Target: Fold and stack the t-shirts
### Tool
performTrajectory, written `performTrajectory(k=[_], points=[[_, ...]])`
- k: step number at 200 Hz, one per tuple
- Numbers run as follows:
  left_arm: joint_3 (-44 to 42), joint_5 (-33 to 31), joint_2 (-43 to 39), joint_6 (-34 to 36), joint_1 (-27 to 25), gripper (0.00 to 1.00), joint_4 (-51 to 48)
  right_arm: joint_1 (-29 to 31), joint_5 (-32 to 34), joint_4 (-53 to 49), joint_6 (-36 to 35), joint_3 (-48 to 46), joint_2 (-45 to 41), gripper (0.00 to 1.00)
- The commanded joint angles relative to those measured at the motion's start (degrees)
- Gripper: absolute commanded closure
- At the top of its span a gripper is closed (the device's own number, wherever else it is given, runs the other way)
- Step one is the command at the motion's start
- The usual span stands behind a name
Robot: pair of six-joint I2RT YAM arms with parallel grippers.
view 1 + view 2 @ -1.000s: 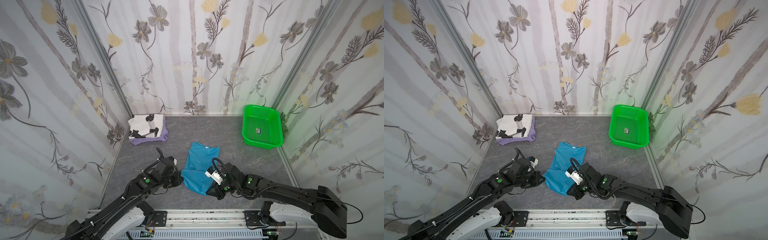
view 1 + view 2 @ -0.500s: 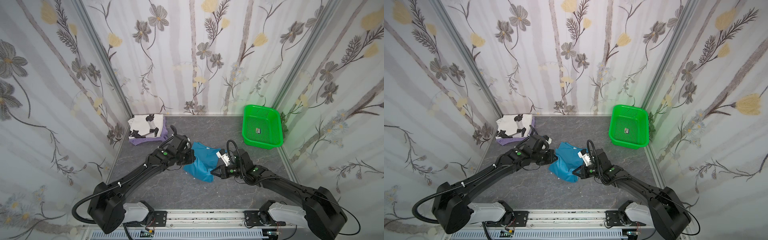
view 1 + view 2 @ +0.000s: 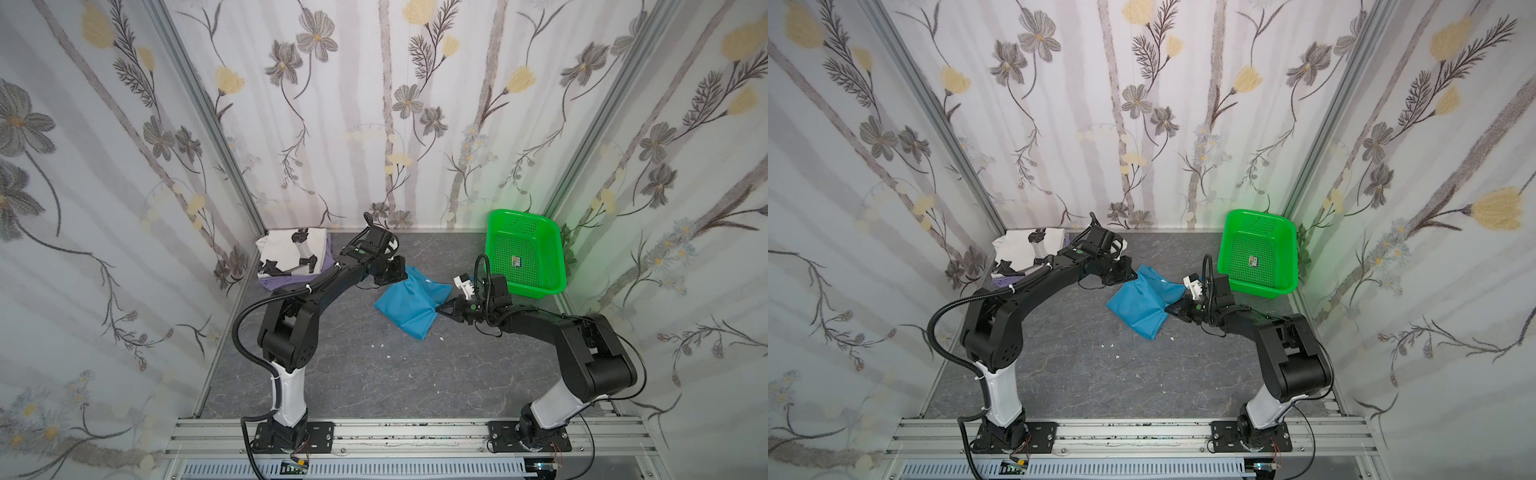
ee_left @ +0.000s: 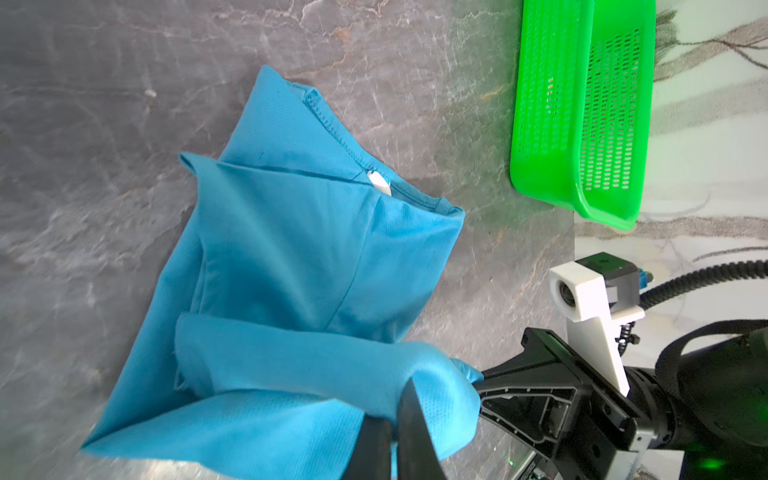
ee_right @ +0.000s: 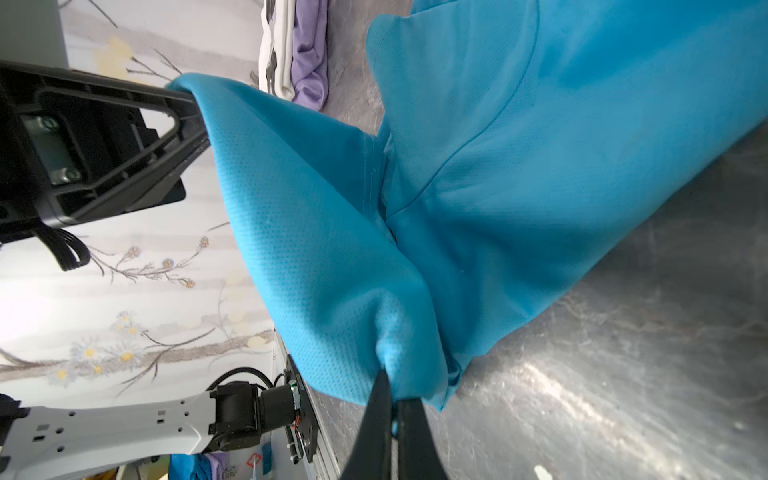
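Note:
A teal-blue t-shirt lies half folded mid-table, its far part with the collar flat on the grey surface. One edge is lifted and stretched between both grippers. My left gripper is shut on one end of that edge. My right gripper is shut on the other end. A white printed t-shirt lies folded on a lavender t-shirt at the back left.
A green perforated basket stands at the back right, close behind the right wrist, with a small tag inside. Patterned walls close in three sides. A few white specks lie on the floor nearer the front.
Both grippers have carried the shirt's near edge from the front of the table toward the back, over the rest of the shirt. Both arms are now stretched out farther.

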Motion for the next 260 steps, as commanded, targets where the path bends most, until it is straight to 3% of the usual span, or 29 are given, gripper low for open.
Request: performTrajectory(k=[1,32,52,118,163,200,260], points=[[6.3,3.2,4.8,1.0,0.6,1.0,-1.8,-1.8,-3.0,7.6,3.2,3.1,3.2,1.0],[16.0,4.6,11.6,1.5,1.4,1.0,-5.2,-2.9,-2.3,7.9,3.6,7.4,6.5,1.0],[14.9,4.4,10.6,1.9,2.0,1.0,-5.7,-2.6,-2.3,6.2,2.3,9.2,6.4,1.0],[-5.7,6.8,-8.3,1.9,2.9,1.0,-1.4,1.8,1.9,-9.9,-9.1,10.3,-4.1,1.0],[-26.0,7.1,-25.0,0.1,2.4,1.0,0.4,8.7,6.3,-5.4,-4.0,-2.2,-14.3,1.0],[-39.3,3.0,-39.1,-2.1,1.4,1.0,-0.1,14.8,9.2,-5.1,-3.2,-9.0,-21.6,1.0],[-49.3,-0.6,-56.2,-4.1,1.4,1.0,-5.0,28.6,13.3,-2.6,1.7,-19.6,-35.3,1.0]])
